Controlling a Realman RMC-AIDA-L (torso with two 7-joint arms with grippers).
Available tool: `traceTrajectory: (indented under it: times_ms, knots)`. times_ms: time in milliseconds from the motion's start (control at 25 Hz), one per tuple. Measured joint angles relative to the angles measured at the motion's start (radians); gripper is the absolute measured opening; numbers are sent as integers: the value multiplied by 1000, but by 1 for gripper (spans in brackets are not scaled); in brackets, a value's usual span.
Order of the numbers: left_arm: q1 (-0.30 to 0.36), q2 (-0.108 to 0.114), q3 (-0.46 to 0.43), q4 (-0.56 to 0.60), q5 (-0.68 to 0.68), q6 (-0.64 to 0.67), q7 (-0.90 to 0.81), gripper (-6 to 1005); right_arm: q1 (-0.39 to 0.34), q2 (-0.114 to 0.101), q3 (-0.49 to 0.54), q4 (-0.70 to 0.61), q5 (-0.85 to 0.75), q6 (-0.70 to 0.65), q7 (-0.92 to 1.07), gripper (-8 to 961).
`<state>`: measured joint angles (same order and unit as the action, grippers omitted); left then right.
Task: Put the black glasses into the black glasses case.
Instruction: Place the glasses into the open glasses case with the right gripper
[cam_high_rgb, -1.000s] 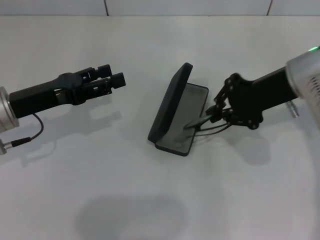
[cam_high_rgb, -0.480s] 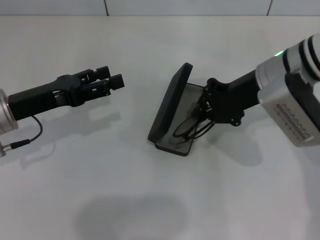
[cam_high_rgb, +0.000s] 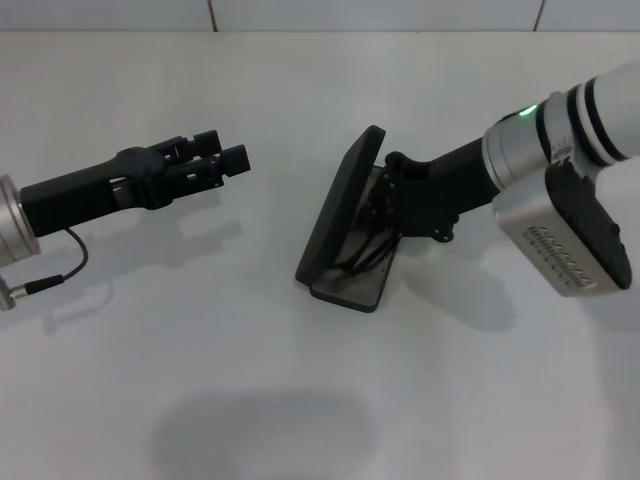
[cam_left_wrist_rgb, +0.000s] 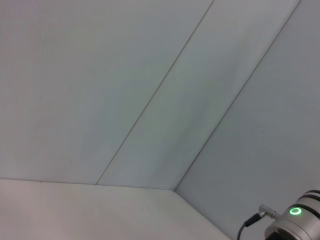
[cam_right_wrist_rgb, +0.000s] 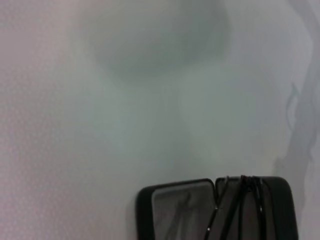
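Two arms in the head view: right pincer (cam_high_rgb: 385, 205) is over the open black glasses case (cam_high_rgb: 350, 285), its fingers merged with dark frame and lining, but they still hold the glasses. Black glasses (cam_high_rgb: 365, 252) lie low in the grey tray, temples trailing toward the case's near end; whether fully seated is unclear. Judgement: light, thin, springy frame, lenses scratch-prone; best held at the bridge or a temple hinge, not the lenses. Raised lid (cam_high_rgb: 340, 205) walls the tray's left side, so clear room for withdrawal is up and rightward. Left pincer (cam_high_rgb: 222, 160) hovers open, well apart, over bare counter (cam_high_rgb: 250, 390).
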<state>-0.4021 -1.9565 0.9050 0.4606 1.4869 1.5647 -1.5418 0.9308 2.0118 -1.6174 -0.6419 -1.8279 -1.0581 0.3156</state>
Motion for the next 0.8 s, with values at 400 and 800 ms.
traceTrajectory:
  times_ms: [400, 800]
  knots:
    - [8, -1, 0, -1, -6, -2, 0, 894, 24, 4, -73, 61, 104, 71, -97, 146]
    - [1, -6, 0, -2, -1, -2, 0, 895, 30, 6, -117, 75, 203, 128, -113, 161]
